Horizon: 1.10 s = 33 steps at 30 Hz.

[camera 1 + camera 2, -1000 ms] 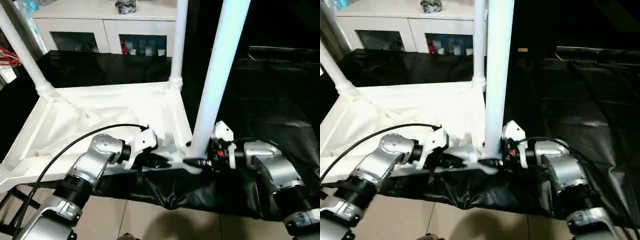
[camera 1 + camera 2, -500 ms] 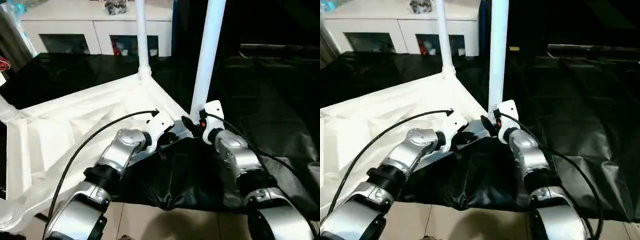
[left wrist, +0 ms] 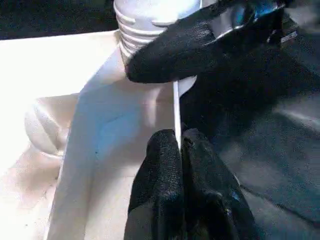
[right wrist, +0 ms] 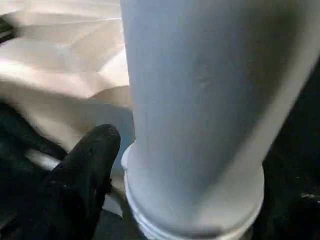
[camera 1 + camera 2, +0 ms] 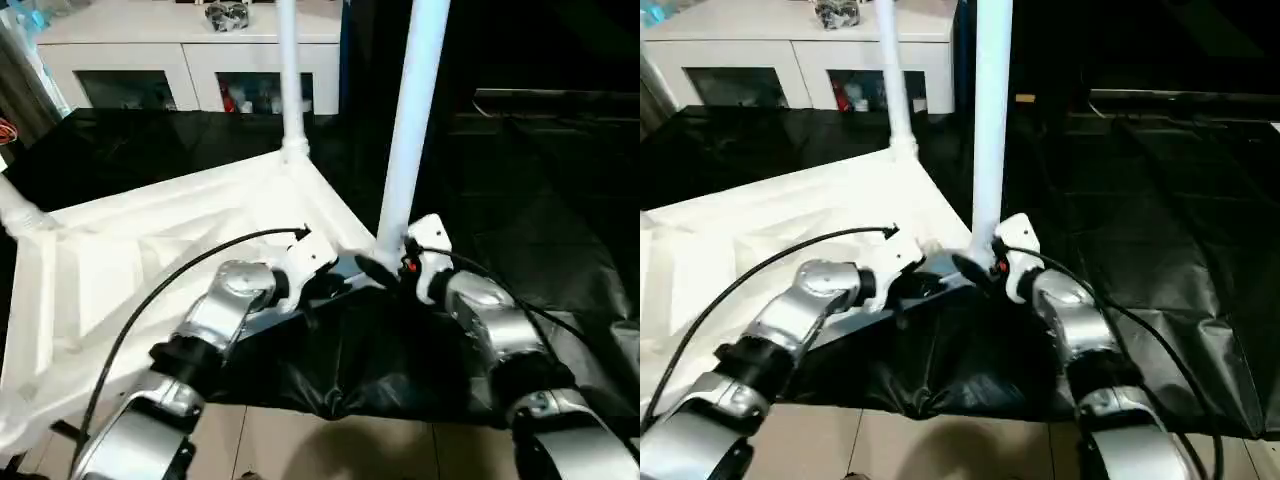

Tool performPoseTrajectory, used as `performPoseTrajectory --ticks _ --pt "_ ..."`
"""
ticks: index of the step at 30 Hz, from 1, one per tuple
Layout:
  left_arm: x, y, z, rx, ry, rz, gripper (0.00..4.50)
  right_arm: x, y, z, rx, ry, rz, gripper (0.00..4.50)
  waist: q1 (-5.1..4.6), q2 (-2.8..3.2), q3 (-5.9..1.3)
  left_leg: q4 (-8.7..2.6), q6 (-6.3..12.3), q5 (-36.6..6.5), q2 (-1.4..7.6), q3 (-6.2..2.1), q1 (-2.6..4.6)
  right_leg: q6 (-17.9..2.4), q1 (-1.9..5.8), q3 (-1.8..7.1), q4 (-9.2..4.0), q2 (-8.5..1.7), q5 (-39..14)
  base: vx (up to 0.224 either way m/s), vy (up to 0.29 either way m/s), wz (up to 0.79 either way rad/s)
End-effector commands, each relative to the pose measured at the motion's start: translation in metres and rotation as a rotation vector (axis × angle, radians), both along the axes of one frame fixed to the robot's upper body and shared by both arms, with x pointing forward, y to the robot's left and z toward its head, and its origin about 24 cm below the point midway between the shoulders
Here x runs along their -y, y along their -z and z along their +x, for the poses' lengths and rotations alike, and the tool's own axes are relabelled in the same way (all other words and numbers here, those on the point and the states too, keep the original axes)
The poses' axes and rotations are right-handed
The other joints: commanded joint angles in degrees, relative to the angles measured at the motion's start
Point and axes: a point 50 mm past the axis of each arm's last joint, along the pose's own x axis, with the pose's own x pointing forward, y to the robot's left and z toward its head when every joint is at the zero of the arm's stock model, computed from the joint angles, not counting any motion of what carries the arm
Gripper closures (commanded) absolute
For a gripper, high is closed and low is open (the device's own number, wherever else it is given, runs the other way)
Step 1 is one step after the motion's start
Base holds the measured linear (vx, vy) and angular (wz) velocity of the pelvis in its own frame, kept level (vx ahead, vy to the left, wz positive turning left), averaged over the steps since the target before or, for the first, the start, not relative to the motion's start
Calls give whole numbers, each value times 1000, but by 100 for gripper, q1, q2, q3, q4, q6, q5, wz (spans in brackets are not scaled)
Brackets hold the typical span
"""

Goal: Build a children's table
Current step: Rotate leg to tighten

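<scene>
Left hand (image 3: 180, 165) is pinched together on the near rim of the upturned tabletop (image 5: 150, 260), likely steadying it. Right hand (image 5: 385, 272) sits at the base of the nearest leg (image 5: 405, 150), grip state unclear. Tabletop overhangs the black-draped bench (image 5: 560, 200); 2 further legs stand beyond

1. The tabletop (image 5: 150, 260) lies upside down on the worktop (image 5: 540, 230).
2. Legs stand in its corners: one far (image 5: 290, 75), one near (image 5: 408, 130), one left (image 5: 15, 205).
3. A cabinet (image 5: 200, 60) stands behind.
</scene>
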Motion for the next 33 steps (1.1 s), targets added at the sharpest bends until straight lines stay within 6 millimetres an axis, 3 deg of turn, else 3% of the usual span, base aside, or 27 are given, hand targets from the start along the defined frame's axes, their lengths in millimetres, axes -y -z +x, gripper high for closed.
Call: performPoseTrajectory --ticks 1,7,11,17,22,25,28,32,33 --pt "14 -16 -3 60 110 -69 450 -18 3 -10 -29 -167 16 71 34 -63 -443 -373 559 -1289 181 -23 53 -1318 376 242 -401 -299 -1336 0 0 0" --pt "2 -16 -9 32 184 -62 450 -7 -2 -26 -71 -337 22 71 67 -66 -431 -392 497 -1382 198 -31 60 -1275 360 249 -410 -305 -1546 0 0 0" --pt "-6 -18 -17 -8 267 -71 450 0 -3 -40 -112 -476 -12 71 145 -82 -439 -390 536 -1241 213 -26 61 -1267 347 260 -395 -304 -1426 0 0 0" --pt "-14 -15 -20 -50 303 -20 450 1 -4 -44 -126 -517 -27 117 158 -80 -424 -404 416 -1369 202 -30 72 -1185 332 263 -427 -314 -1729 0 0 0" --pt "-14 -16 -20 -44 295 -25 450 -3 -2 -47 -135 -525 -25 162 165 -75 -432 -405 392 -1335 207 -34 76 -1183 328 267 -418 -315 -1665 0 0 0" --pt "-10 -17 -14 -18 225 -41 450 -7 1 -43 -129 -455 3 170 160 -75 -425 -406 387 -1330 203 -31 74 -1193 325 265 -420 -315 -1649 0 0 0" --pt "-7 -18 -7 5 143 -46 450 -10 3 -37 -109 -377 7 173 134 -81 -412 -414 296 -1460 187 -36 85 -1097 323 258 -462 -322 -1951 0 0 0" --pt "7 -22 11 68 -47 -58 450 -19 14 -7 -72 32 -38 173 58 -92 -414 -420 125 -1518 146 -55 96 -923 317 234 -503 -324 -2334 0 0 0" --pt "7 -22 11 68 -47 -58 450 -19 14 -7 -72 32 -38 174 40 -87 -408 -422 106 -1494 150 -57 92 -931 304 243 -502 -330 -2325 0 0 0"
